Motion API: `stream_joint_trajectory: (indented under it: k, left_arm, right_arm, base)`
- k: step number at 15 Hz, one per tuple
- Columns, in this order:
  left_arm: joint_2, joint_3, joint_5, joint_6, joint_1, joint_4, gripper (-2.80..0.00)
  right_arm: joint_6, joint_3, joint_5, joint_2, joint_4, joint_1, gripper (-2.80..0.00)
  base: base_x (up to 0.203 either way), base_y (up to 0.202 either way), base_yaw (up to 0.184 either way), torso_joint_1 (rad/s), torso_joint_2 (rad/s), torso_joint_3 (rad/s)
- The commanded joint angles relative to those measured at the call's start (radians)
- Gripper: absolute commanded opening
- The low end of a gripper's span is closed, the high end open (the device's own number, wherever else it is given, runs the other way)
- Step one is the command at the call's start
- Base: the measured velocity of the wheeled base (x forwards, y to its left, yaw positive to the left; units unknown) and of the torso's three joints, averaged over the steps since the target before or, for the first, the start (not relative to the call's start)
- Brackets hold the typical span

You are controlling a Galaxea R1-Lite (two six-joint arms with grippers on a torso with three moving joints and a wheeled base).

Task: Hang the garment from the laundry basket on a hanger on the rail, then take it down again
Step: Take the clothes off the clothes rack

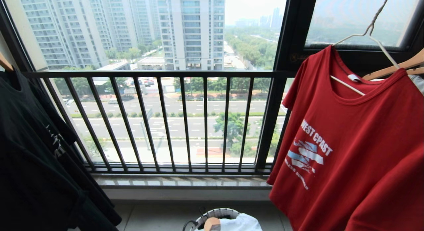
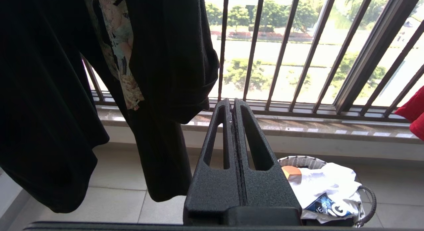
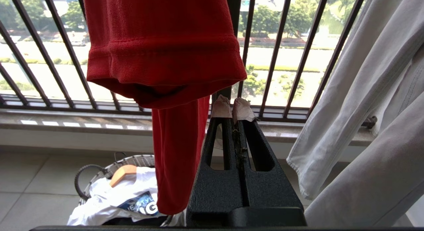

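Left gripper (image 2: 234, 103): jaws pressed together, empty, black textured plastic, level toward the window. Right gripper (image 3: 233, 106): jaws pressed together, empty, tips wrapped in worn tape.

On the tiled floor (image 1: 159, 217) below the sill: laundry basket (image 1: 215, 213), round, woven, white rim, holding a white printed T-shirt (image 2: 326, 183) and a wooden hanger (image 3: 122, 173).

Red T-shirt (image 1: 357, 151): soft knit cotton, hangs at right on a thin white wire hanger (image 1: 374, 38), long axis vertical, hem downward, chest print facing the head camera, shoulder line tilted. A light wooden hanger (image 1: 397, 67) sits just behind it.

Black printed T-shirt (image 1: 36, 158) hangs at left. Pale cloth (image 3: 371, 101) hangs right of the red shirt.

Beyond: black barred window railing (image 1: 185, 121).
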Motion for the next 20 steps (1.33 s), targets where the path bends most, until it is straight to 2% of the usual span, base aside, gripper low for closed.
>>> stream_joint_trajectory:
  k: [1, 20]
  left_arm:
    - [0.002, 0.0, 0.001, 0.0, 0.0, 0.0, -2.8]
    - [0.002, 0.0, 0.001, 0.0, 0.0, 0.0, -2.8]
  right_arm:
    - [-0.001, 0.002, 0.0, 0.001, 0.0, 0.0, -2.8]
    - [-0.005, 0.002, 0.0, 0.003, -0.001, 0.0, -2.8]
  base:
    - [0.0, 0.0, 0.0, 0.0, 0.0, 0.0]
    - [0.0, 0.0, 0.0, 0.0, 0.0, 0.0]
